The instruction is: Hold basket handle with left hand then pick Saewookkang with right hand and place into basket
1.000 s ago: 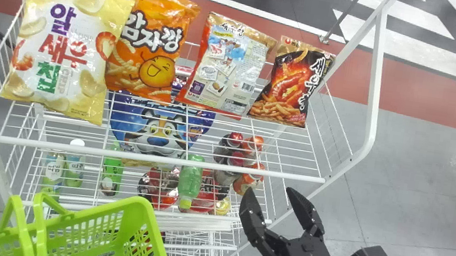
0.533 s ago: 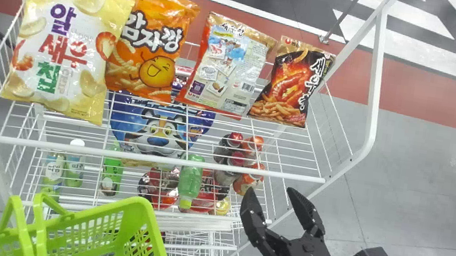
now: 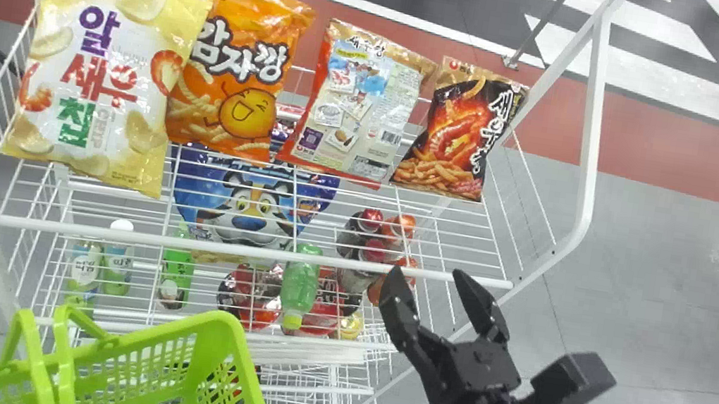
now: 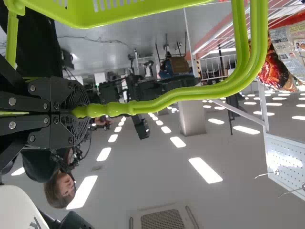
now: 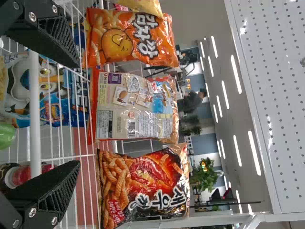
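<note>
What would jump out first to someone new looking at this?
Probably the four bright snack bags lined up across the white rack. Next, the lime green basket at the head view's lower left, its handle clamped in the left gripper. Then the open black right gripper, toward the lower right.

I'm seeing a shop or shop-style setup: snack bags and bottles on a tiered wire rack, shopping basket alongside, perforated panel.

Your beige Saewookkang and black Saewookkang stand side by side on the shelf; your green basket sits empty before it.
</note>
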### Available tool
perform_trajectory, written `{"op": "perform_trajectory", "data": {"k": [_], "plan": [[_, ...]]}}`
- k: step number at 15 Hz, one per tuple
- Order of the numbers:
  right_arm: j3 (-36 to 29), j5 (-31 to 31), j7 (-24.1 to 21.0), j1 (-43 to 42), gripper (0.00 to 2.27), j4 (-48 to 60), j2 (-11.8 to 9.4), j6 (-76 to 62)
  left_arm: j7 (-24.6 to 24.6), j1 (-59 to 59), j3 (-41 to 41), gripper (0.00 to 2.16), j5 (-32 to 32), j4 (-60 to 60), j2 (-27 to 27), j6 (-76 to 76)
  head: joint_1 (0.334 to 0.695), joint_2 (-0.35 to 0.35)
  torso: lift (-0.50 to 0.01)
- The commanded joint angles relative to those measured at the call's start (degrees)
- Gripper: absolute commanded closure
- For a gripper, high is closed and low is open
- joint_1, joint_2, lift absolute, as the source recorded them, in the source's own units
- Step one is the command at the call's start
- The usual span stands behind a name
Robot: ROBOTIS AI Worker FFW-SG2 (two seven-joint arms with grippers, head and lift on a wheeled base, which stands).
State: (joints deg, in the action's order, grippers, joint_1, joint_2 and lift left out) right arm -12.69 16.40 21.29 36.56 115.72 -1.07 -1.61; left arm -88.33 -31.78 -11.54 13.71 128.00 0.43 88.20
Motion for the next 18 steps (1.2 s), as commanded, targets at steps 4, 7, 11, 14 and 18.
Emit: {"op": "perform_trajectory", "data": {"k": [4, 7, 11, 14, 18], "plan": [[2.05, -0.49, -4.41, -8.61, 0.08, 0.04, 0.01, 10.18, 0.35, -0.30, 0.99, 2.15, -0.26, 0.58, 0.45, 1.83, 0.695, -0.350, -0.014], [4.87, -1.02, -10.13, -12.12, 0.08, -0.05, 0.10, 12.29, 0.70, 0.93, 2.13, 2.15, -0.61, 0.58, 0.71, 1.83, 0.695, -0.350, -0.014], [7.68, -2.33, -15.84, -19.42, 0.08, -2.25, 0.10, 17.92, 0.79, 1.11, 2.84, 2.15, -0.70, 0.58, 1.33, 1.83, 0.695, -0.350, -0.014], [9.17, -3.39, -17.86, -25.48, 0.08, -5.85, 0.10, 22.49, 0.70, 0.40, 2.84, 2.15, -0.70, 1.02, 1.50, 1.83, 0.695, -0.323, -0.014], [9.44, -3.65, -17.95, -32.43, 0.08, -10.25, 0.01, 25.83, 0.26, -0.04, 2.84, 2.15, -0.61, 1.28, 1.94, 1.83, 0.695, -0.287, -0.014]]}}
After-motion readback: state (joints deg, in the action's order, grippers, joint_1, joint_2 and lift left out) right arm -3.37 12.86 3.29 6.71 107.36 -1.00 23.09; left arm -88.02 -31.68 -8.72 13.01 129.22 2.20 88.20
